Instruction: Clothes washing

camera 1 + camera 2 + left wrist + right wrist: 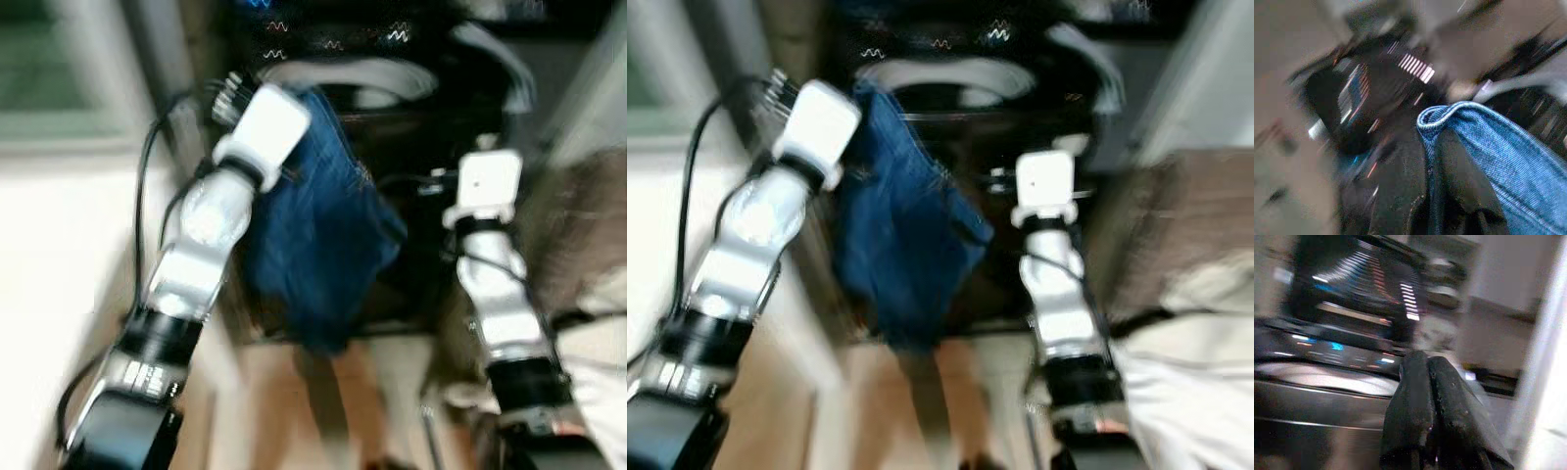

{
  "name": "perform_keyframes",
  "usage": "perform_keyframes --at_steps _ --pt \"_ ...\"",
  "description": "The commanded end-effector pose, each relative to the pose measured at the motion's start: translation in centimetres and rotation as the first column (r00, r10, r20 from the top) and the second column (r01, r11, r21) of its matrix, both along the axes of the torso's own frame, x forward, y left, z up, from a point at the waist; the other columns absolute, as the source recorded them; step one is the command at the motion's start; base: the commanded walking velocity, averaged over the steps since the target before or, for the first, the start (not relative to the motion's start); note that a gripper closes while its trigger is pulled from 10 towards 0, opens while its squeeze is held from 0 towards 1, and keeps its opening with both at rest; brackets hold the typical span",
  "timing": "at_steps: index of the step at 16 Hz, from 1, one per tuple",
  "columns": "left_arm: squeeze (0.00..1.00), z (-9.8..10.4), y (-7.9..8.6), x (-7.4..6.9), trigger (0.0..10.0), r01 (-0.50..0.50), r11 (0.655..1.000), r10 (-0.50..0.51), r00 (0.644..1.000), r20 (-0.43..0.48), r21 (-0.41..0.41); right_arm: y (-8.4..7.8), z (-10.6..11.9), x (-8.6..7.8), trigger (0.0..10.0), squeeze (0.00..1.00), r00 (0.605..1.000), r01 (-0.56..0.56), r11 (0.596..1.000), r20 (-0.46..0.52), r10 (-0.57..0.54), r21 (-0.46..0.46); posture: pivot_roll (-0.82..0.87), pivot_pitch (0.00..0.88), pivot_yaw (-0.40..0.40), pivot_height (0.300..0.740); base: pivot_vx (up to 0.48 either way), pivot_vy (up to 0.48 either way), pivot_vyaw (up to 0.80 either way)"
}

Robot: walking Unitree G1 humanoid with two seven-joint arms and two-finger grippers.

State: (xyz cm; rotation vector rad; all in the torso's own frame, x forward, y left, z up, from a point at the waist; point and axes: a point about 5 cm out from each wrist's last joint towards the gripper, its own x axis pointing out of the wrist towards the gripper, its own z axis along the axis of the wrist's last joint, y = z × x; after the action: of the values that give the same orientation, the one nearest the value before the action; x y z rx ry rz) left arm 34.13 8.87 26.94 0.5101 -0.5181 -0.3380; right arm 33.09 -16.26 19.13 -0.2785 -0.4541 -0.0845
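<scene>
Blue jeans (323,245) hang from my raised left arm in front of a dark washing machine (392,73) with a pale rim around its opening. In the left wrist view the denim (1508,152) drapes over my left gripper (1449,218), which is shut on it. My right arm is raised to the right of the jeans, close to the machine's front. In the right wrist view my right gripper (1432,382) is shut with nothing in it, before the lit control panel (1366,279). All views are blurred by motion.
A brown fabric heap (578,225) lies to the right, with white cloth (1185,392) below it. A black cable (147,176) loops beside my left arm. Wooden floor (284,411) shows below the jeans, and a pale wall stands at the left.
</scene>
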Motion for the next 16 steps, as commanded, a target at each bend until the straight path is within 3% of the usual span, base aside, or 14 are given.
perform_keyframes --at_steps 1,2,4,5,6,9,12,16 --pt "0.0 2.0 -1.3 0.2 0.0 0.062 0.998 -0.064 0.996 0.065 0.027 -1.0 0.1 -0.3 10.0 0.0 0.999 0.031 0.999 0.01 -0.032 0.02 -0.09 0.0 0.029 0.723 0.48 0.0 0.0" --pt "0.0 2.8 -1.5 0.4 0.0 0.074 0.997 -0.077 0.994 0.081 0.037 -1.0 0.0 -0.5 10.0 0.0 0.999 0.033 0.999 0.011 -0.033 0.021 -0.09 0.0 0.03 0.723 0.48 0.0 0.0" --pt "0.0 8.1 -2.3 1.8 0.0 0.117 0.988 -0.133 0.977 0.166 0.102 -1.2 -1.2 -2.0 10.0 0.0 0.999 0.035 0.999 0.007 -0.035 0.022 -0.11 0.0 0.045 0.723 0.48 0.0 0.0" --pt "0.0 9.0 -2.3 2.0 0.0 0.115 0.987 -0.133 0.975 0.179 0.109 -1.2 -1.4 -2.4 10.0 0.0 0.999 0.033 0.999 0.008 -0.034 0.022 -0.11 0.0 0.046 0.723 0.48 0.0 0.0" --pt "0.0 12.7 -1.3 3.1 0.0 0.035 0.99 -0.068 0.967 0.245 0.136 -1.3 -2.7 -4.4 10.0 0.0 1.0 -0.015 1.0 -0.026 0.015 -0.001 -0.13 0.0 0.058 0.723 0.48 0.0 0.0" --pt "0.0 17.6 0.9 4.4 0.0 -0.119 0.978 0.066 0.956 0.285 0.172 -1.8 -4.6 -7.5 10.0 0.0 0.993 -0.058 0.998 -0.105 0.056 -0.009 -0.17 0.0 0.089 0.723 0.48 0.0 0.0" --pt "0.0 18.6 1.1 5.0 0.0 -0.247 0.931 0.164 0.94 0.298 0.268 -2.2 -5.3 -9.5 10.0 0.0 0.99 -0.057 0.998 -0.132 0.055 -0.016 -0.24 0.0 0.14 0.723 0.48 0.0 0.0" --pt "0.0 21.0 2.9 4.7 0.0 -0.474 0.82 0.32 0.845 0.429 0.322 -2.5 -6.1 -15.0 10.0 0.0 0.963 -0.153 0.987 -0.23 0.141 -0.038 -0.32 0.048 0.188 0.723 0.48 0.0 0.0"
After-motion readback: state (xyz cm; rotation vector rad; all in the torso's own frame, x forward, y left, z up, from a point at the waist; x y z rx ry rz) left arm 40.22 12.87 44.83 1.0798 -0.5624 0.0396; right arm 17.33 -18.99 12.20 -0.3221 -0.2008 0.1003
